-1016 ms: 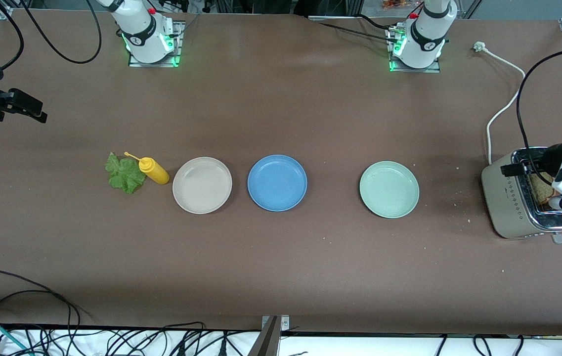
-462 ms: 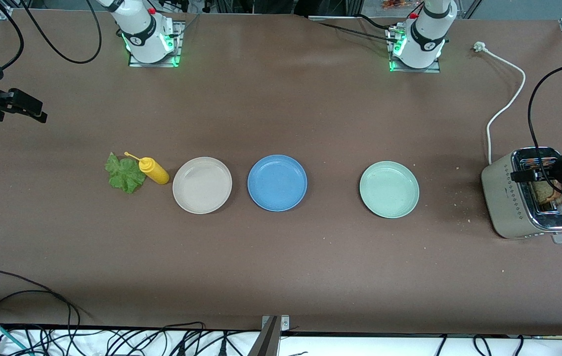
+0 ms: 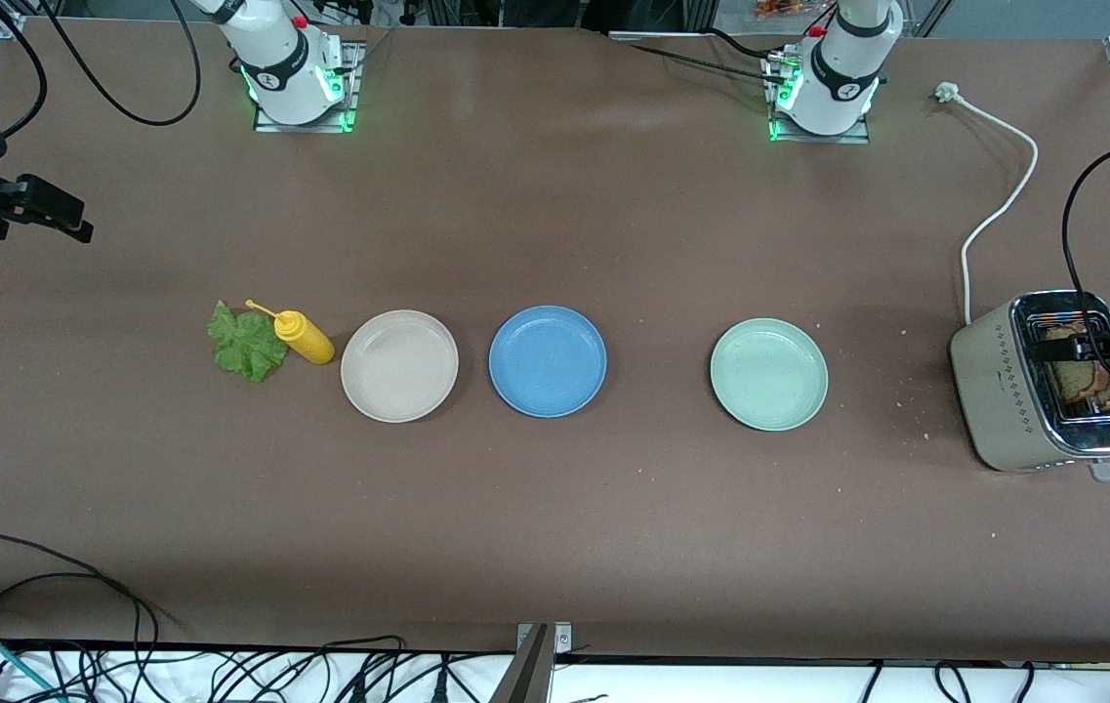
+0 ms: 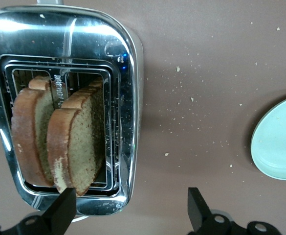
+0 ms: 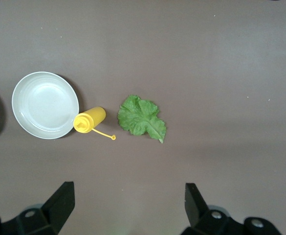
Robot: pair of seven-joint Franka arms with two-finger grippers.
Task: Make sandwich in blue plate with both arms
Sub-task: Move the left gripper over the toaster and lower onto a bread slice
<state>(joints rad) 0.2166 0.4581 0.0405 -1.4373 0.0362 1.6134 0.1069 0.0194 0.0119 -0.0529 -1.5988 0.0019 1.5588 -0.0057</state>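
Bread-fetch step: left gripper [image 4: 128, 208] wide open and empty over the toaster [image 3: 1004, 386] holding both bread slices [image 4: 77, 139], right gripper [image 5: 128, 205] wide open, waiting above the lettuce leaf [image 5: 142, 118]; blue plate [image 3: 548, 360] sits bare mid-table, so next, I'd judge, left descends and pinches one slice.

Even overhead light, soft shadows under the plates; glare streaks the chrome toaster [image 4: 128, 98]. Everything stays sharp.
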